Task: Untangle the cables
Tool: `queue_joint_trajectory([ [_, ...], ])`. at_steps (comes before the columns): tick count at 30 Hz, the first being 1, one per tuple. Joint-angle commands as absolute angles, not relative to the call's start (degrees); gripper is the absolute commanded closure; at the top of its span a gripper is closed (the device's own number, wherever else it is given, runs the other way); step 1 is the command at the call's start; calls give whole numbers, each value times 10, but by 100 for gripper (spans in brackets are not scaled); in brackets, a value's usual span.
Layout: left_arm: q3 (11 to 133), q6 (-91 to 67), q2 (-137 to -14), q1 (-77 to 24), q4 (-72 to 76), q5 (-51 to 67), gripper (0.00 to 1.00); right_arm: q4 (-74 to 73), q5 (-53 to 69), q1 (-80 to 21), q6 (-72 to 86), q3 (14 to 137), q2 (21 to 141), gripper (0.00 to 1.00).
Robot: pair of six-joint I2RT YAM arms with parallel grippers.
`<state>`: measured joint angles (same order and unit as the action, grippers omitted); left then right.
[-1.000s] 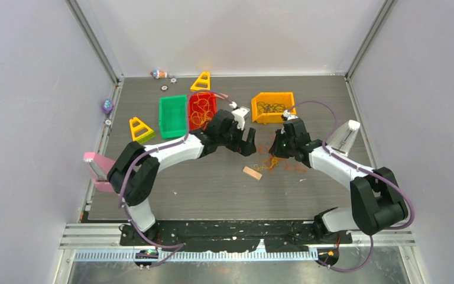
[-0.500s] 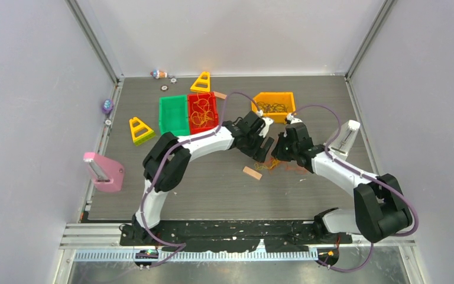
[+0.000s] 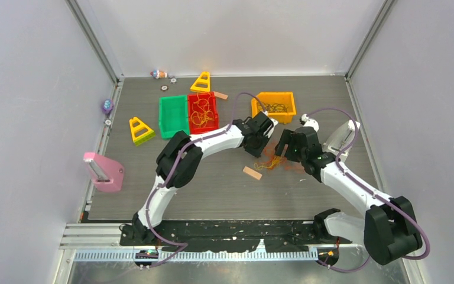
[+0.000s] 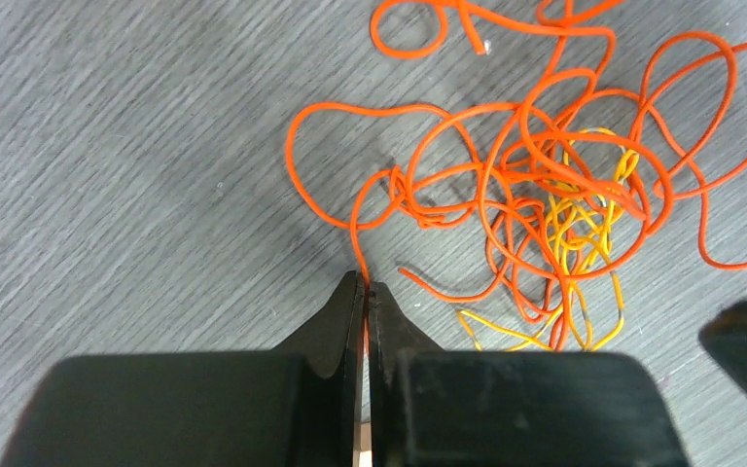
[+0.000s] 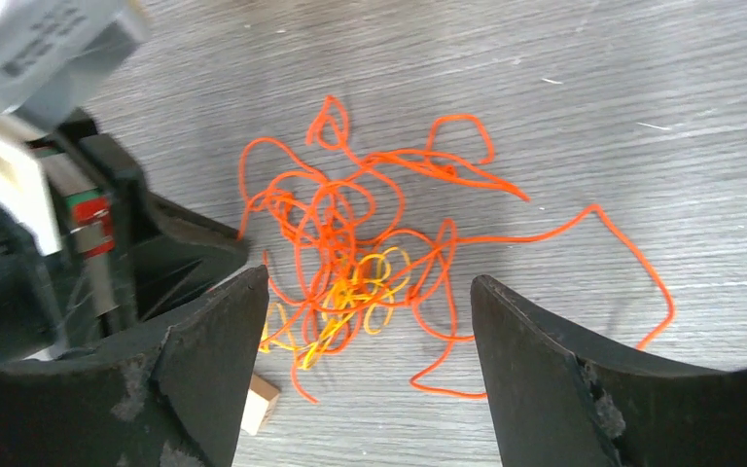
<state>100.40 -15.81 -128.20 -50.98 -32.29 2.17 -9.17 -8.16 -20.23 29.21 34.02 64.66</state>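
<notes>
Two cables lay knotted together on the table between the arms: an orange cable in many loose loops and a yellow cable bunched inside its near side. One orange strand ran out of the clump straight into the left gripper, whose fingers were pinched shut on it, low at the table. The right gripper hovered over the clump with its fingers spread wide, one on each side of the tangle, holding nothing. A tan block lay just beside the clump. The step in hand looked like drawing the orange free. It would go best if the left pulled slowly and low, away from the clump, while the right came down and pinned only the yellow loops. A quick tug would likely drag both colours along or tighten the crossings.
</notes>
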Motion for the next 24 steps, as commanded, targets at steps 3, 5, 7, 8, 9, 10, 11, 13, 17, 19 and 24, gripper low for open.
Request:
queue_joint_trajectory([
  [3, 930, -156, -1235, -512, -266, 21, 100, -139, -127, -191, 288, 373, 692, 12],
  [5, 881, -158, -1189, -509, -214, 22, 100, -157, -143, -191, 292, 384, 714, 9],
  [7, 833, -164, -1148, -503, -165, 26, 100, -171, -150, -190, 293, 394, 736, 8],
  [8, 804, -169, -1131, -500, -146, 28, 100, -176, -149, -191, 293, 398, 750, 9],
  [9, 785, -174, -1113, -496, -129, 32, 100, -177, -147, -191, 293, 402, 762, 10],
  [10, 768, -179, -1097, -492, -113, 34, 100, -178, -146, -191, 294, 403, 768, 12],
  [11, 748, -184, -1076, -488, -96, 34, 100, -178, -146, -191, 295, 406, 780, 15],
  [13, 700, -194, -1032, -475, -48, 24, 100, -181, -154, -191, 298, 411, 796, 23],
  [17, 605, -223, -939, -432, 35, 27, 100, -195, -178, -183, 309, 425, 822, 44],
  [19, 545, -248, -895, -402, 83, 31, 100, -200, -175, -168, 317, 429, 827, 64],
  [24, 464, -260, -783, -337, 103, 6, 100, -200, -186, -131, 333, 419, 799, 82],
])
